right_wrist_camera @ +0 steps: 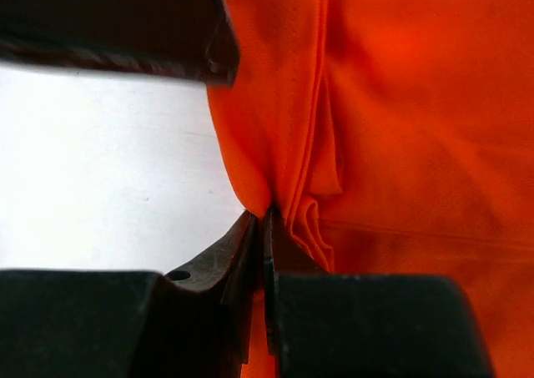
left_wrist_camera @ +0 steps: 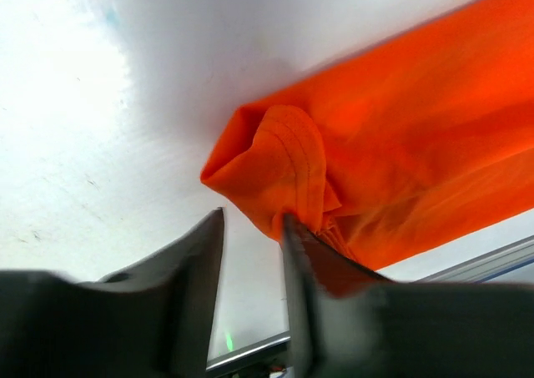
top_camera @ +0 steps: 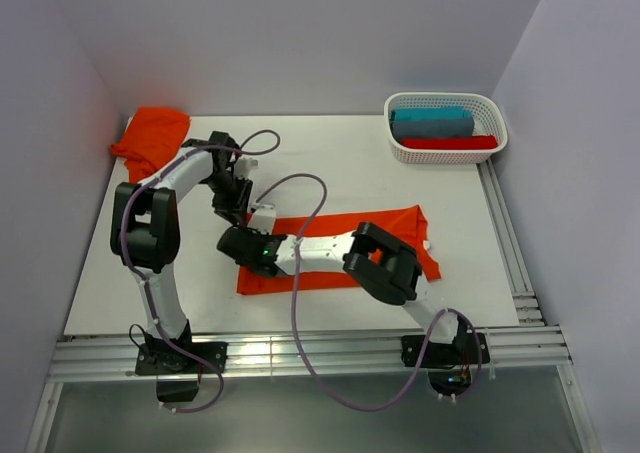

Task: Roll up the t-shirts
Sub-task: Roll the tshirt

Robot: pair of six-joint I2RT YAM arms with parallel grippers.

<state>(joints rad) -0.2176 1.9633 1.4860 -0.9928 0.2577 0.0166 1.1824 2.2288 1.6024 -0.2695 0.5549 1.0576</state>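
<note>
Folded orange t-shirt lying mid-frame on the counter, long axis left-right, right end slightly higher, right tool pinching its left edge, left tool parted beside it

Bright, even light falls from overhead on the white table, leaving only soft shadows tucked under the arms and a pale glare on the metal rails at the near edge. In the left wrist view the orange t-shirt looks smeared and the table washed out. Up close in the right wrist view, the dark fingers go soft and the orange oversaturates.
</note>
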